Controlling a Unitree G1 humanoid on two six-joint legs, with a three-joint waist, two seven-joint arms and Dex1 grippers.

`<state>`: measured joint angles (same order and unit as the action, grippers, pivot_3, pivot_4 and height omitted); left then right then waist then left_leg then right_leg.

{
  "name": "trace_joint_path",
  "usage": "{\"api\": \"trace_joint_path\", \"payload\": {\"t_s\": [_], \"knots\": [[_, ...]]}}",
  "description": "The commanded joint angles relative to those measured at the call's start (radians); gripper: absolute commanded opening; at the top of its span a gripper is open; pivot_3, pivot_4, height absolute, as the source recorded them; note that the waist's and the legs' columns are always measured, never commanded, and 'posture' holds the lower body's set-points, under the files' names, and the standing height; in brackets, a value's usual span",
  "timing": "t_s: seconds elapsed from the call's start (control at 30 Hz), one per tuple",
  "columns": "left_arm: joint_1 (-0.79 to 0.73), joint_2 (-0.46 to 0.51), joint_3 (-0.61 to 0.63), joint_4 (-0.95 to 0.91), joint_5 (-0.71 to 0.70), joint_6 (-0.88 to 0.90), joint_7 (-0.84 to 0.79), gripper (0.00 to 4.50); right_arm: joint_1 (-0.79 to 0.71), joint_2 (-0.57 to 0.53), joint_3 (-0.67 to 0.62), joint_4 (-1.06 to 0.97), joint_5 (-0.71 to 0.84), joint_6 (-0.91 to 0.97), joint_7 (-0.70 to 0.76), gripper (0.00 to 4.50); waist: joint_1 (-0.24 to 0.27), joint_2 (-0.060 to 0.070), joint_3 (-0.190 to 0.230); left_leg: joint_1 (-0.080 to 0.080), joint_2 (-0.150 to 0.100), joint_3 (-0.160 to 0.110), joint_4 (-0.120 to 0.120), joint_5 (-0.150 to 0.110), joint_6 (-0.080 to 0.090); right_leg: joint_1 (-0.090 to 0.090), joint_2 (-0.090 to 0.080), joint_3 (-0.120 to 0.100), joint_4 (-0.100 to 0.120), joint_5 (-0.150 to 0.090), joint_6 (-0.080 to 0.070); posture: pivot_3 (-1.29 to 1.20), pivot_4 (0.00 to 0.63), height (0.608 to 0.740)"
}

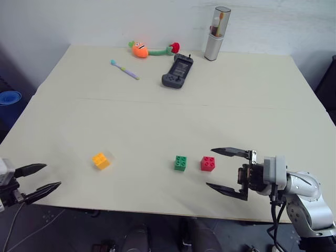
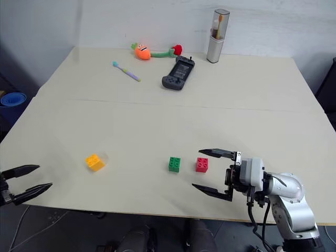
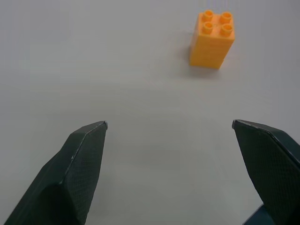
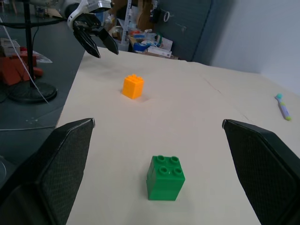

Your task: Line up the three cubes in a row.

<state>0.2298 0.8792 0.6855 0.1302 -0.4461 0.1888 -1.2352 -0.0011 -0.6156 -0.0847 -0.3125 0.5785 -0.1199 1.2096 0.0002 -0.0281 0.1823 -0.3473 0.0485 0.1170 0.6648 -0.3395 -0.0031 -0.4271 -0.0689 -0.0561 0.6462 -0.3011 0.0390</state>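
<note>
Cubes: 3 on the table [image 1: 157,115], none held.
Green cube [image 1: 180,163] and red cube [image 1: 208,164] are seen just beyond the spread fingers of the right gripper [image 1: 227,171]; the yellow-orange cube [image 1: 101,160] is seen well beyond the left gripper [image 1: 38,180], fingers apart. A careless sweep could knock the red cube askew.

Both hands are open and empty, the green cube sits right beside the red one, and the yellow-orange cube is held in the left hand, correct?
Not quite. The yellow-orange cube is not held: it stands on the table, apart from the open left hand, as the left eye view shows. The rest stands: the right hand is open and empty, and the green cube sits beside the red cube.
</note>
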Motion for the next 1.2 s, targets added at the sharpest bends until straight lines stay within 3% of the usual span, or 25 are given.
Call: {"api": "trace_joint_path", "payload": {"t_s": [0.03, 0.23, 0.37, 0.6, 0.7, 0.8, 0.93, 1.2], "knots": [[-0.038, -0.031, -0.078, -0.084, -0.024, 0.029, 0.042, 4.49, -0.021, 0.01, 0.005, -0.021, 0.016, -0.008, 0.003, 4.5, -0.004, 0.0, 0.0, 0.0, 0.0, 0.0, 0.0, 0.0, 0.0, 0.0, 0.0, 0.0, 0.0, 0.0, 0.0, 0.0, 0.15, 0.74], [-0.152, -0.074, -0.221, -0.03, 0.016, 0.019, 0.097, 4.49, -0.051, 0.025, 0.026, -0.028, 0.011, -0.002, -0.007, 4.5, -0.018, 0.0, 0.0, 0.0, 0.0, 0.001, 0.0, 0.0, -0.001, 0.0, 0.002, 0.0, 0.002, 0.0, 0.0, 0.0, 0.15, 0.74], [-0.21, -0.097, -0.295, 0.016, 0.031, 0.01, 0.114, 3.64, -0.044, 0.023, 0.015, -0.032, 0.006, -0.002, -0.028, 4.5, -0.027, 0.001, 0.0, 0.0, 0.001, 0.001, 0.0, 0.001, -0.001, 0.0, 0.003, 0.0, 0.002, 0.0, 0.0, 0.0, 0.15, 0.74], [-0.319, -0.116, -0.389, 0.047, 0.042, -0.038, 0.091, 1.49, 0.003, 0.005, -0.017, -0.052, 0.002, -0.005, -0.051, 4.5, -0.026, 0.001, 0.0, 0.0, 0.001, 0.001, 0.0, 0.001, -0.001, 0.0, 0.003, 0.0, 0.002, 0.0, 0.0, 0.0, 0.15, 0.74], [-0.358, -0.095, -0.475, -0.009, 0.048, -0.052, 0.001, 1.5, 0.024, -0.006, -0.033, -0.06, 0.006, -0.002, -0.052, 4.5, -0.026, 0.001, 0.0, 0.0, 0.0, 0.001, 0.0, 0.002, -0.003, 0.0, 0.003, 0.0, 0.002, 0.0, 0.0, 0.0, 0.15, 0.74], [-0.511, -0.135, -0.601, -0.031, 0.098, -0.102, -0.034, 1.5, 0.043, -0.023, -0.047, -0.064, 0.01, 0.005, -0.05, 4.5, -0.016, 0.001, 0.0, 0.0, 0.0, 0.001, 0.001, 0.003, -0.006, 0.0, 0.003, 0.0, 0.002, 0.0, 0.0, 0.0, 0.15, 0.74], [-0.692, -0.187, -0.764, 0.07, 0.187, -0.181, -0.123, 1.5, 0.041, -0.027, -0.048, -0.064, 0.008, 0.015, -0.05, 4.5, -0.002, 0.0, 0.0, -0.001, -0.001, 0.002, 0.003, 0.004, -0.006, 0.0, 0.005, 0.0, 0.002, 0.001, 0.002, 0.0, 0.15, 0.74], [-0.824, -0.256, -0.867, 0.247, 0.243, -0.284, -0.202, 1.5, 0.051, -0.026, -0.056, -0.08, -0.006, 0.022, -0.072, 4.5, -0.012, 0.001, 0.0, -0.002, 0.001, 0.004, 0.004, 0.005, -0.007, -0.002, 0.009, 0.002, 0.002, 0.001, 0.002, 0.0, 0.15, 0.74]]}}
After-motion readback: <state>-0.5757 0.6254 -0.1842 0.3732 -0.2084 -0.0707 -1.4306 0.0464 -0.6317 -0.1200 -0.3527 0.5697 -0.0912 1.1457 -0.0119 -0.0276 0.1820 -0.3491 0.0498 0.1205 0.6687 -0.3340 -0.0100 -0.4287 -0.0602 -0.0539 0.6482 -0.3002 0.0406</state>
